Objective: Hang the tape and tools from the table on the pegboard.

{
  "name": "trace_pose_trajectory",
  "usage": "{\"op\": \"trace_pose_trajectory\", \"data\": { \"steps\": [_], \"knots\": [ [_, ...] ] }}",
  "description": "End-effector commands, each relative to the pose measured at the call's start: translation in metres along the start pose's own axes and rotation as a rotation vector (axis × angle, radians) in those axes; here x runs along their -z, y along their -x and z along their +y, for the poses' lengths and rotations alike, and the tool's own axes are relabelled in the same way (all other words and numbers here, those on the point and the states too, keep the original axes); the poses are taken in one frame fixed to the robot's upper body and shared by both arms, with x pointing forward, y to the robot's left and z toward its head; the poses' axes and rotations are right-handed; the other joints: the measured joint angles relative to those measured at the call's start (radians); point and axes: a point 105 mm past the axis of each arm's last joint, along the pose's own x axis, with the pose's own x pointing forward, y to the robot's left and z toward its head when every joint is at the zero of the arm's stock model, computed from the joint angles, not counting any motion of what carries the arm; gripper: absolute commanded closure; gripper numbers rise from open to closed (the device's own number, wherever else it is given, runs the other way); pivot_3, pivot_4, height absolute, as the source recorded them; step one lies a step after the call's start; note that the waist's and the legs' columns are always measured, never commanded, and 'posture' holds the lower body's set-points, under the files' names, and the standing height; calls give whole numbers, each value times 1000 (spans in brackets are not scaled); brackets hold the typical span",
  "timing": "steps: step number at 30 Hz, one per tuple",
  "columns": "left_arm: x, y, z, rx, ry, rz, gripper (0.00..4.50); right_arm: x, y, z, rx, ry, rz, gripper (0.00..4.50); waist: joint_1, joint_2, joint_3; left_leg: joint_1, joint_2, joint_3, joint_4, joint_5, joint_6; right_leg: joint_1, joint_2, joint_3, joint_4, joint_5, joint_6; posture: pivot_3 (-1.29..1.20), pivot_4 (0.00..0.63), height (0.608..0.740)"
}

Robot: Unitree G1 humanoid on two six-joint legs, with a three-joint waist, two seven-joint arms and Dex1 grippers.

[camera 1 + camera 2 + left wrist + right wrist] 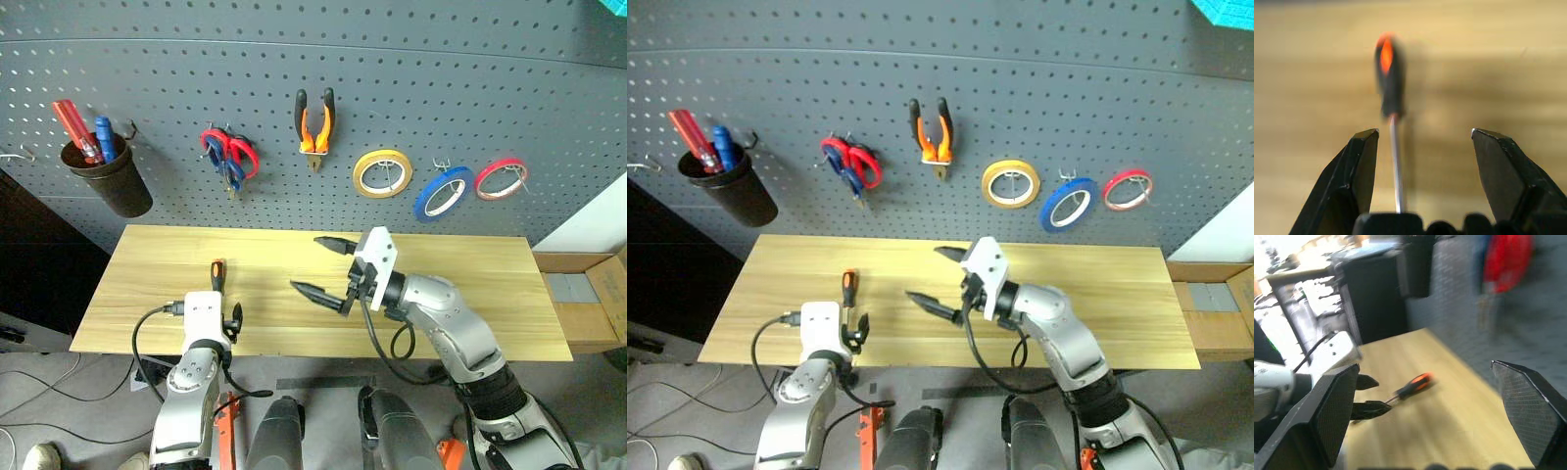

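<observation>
On the table (470, 294), near its front left edge, the screwdriver (217, 275) lies flat with its shaft running toward the front between the spread fingers of the left gripper (1422, 142), which grip nothing. Over the middle of the table the right gripper (321, 266) hangs wide open and empty. Pliers (314, 122), scissors (229, 157) and the blue tape (443, 193) hang on the pegboard (490, 78) (the tape between a yellow ring (382, 173) and a red ring (501, 179)).

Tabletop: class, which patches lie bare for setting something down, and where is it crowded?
The table is bare along its right part and its back-left corner below the black cup. It is crowded front-left, where the screwdriver lies by the left gripper.
</observation>
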Motion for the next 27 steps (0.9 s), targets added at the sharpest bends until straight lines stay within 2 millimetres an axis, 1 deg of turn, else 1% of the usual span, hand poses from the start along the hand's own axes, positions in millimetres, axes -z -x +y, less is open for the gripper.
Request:
{"op": "trace_pose_trajectory", "data": {
  "steps": [1,4,7,12,14,18,22,27],
  "knots": [
    [-16,-7,27,-82,10,-36,1286,-13,-13,14,-85,57,-31,0,0,2,3,2,0,0,0,0,0,2,1,0,0,0,0,144,298,740],
    [-26,-19,49,-127,-2,-36,1286,-16,-23,20,-127,60,-32,0,-1,3,6,9,1,1,0,0,0,7,7,0,0,-1,-1,152,310,740],
    [-30,-30,60,-115,-11,-9,1286,-20,-28,19,-143,63,-30,0,-1,6,10,11,2,1,-2,0,0,8,10,0,0,-2,-4,157,330,740],
    [-25,-50,49,-3,57,81,1286,-19,-32,17,-164,83,-2,0,0,7,22,11,2,0,-4,-1,-1,7,8,0,0,-3,-5,159,348,740],
    [-28,-57,41,42,80,100,1286,-19,-35,15,-164,87,2,0,1,5,33,10,2,0,-4,-1,-1,7,7,0,0,-3,-5,158,355,740],
    [-41,-65,28,109,94,84,1286,-21,-38,16,-164,85,-4,0,0,6,47,9,2,-1,-4,-1,-1,7,6,-1,0,-3,-5,146,368,740],
    [-55,-68,32,94,91,55,1286,-22,-38,16,-160,82,-9,0,-1,5,52,8,2,-1,-4,-1,-2,5,4,-1,0,-3,-5,142,374,740],
    [-62,-70,34,93,86,51,1286,-22,-37,14,-145,77,-10,0,-3,6,56,0,3,-2,-4,-2,-3,-3,4,-2,1,-2,-8,139,377,740]
  ]
}}
